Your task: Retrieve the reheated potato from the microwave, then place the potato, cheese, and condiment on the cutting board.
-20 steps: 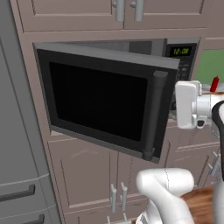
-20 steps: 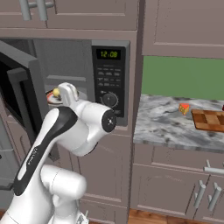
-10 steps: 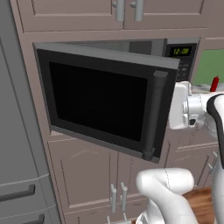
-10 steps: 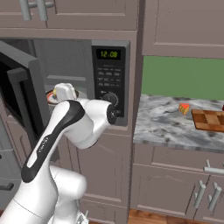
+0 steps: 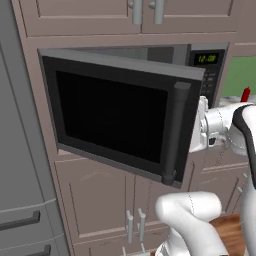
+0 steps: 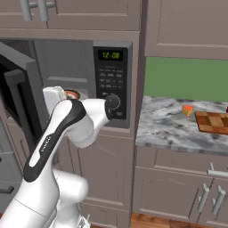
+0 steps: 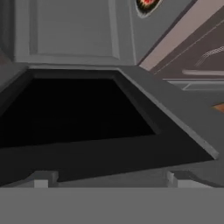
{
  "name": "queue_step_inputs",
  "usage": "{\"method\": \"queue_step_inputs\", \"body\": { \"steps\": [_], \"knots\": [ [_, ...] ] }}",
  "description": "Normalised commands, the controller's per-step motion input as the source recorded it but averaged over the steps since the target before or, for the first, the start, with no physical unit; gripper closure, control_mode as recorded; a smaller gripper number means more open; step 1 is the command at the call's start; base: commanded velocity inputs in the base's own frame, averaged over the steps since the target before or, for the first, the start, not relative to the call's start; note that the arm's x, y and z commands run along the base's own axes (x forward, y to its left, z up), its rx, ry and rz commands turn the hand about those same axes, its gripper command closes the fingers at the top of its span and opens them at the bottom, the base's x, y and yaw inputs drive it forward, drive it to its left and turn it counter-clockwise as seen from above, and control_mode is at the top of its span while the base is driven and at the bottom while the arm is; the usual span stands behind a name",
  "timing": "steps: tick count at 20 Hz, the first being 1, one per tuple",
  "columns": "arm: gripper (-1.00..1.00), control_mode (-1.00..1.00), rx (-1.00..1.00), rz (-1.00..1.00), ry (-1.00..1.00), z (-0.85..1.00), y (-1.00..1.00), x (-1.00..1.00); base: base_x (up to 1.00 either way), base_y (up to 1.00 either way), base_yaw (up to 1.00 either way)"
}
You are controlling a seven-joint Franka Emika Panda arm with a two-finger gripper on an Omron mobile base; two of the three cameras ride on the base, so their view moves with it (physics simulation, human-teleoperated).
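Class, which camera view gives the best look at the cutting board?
The right base view: the cutting board lies on the counter at the right edge, its checkered wood plain, though cut off. The left base view and hand view give nothing clear of it.

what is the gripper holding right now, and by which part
Nothing. The gripper is open and empty, its fingertips spread wide apart before the open microwave.

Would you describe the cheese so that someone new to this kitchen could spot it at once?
Start at the built-in microwave with the green clock, then follow the grey marble counter to its right. The cheese lies there, just left of the checkered wooden cutting board. It is a small orange-yellow wedge, the one bright piece on the stone.
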Motion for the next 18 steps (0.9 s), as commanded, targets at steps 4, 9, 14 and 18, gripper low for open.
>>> {"method": "queue_step_inputs", "body": {
  "steps": [4, 9, 14, 18],
  "knots": [
    [-1.0, -1.0, 0.01, 0.16, 0.0, 0.0, 0.45, -0.56, 0.0, 0.0, 0.0],
    [-1.0, -1.0, 0.03, 0.07, -0.03, -0.04, 0.59, -0.63, 0.0, 0.0, 0.0],
    [-1.0, -1.0, 0.02, 0.0, -0.11, -0.09, 0.78, -0.45, 0.0, 0.0, 0.0],
    [-1.0, -1.0, 0.0, 0.0, -0.06, -0.01, 0.88, -0.19, 0.0, 0.0, 0.0]
  ]
}}
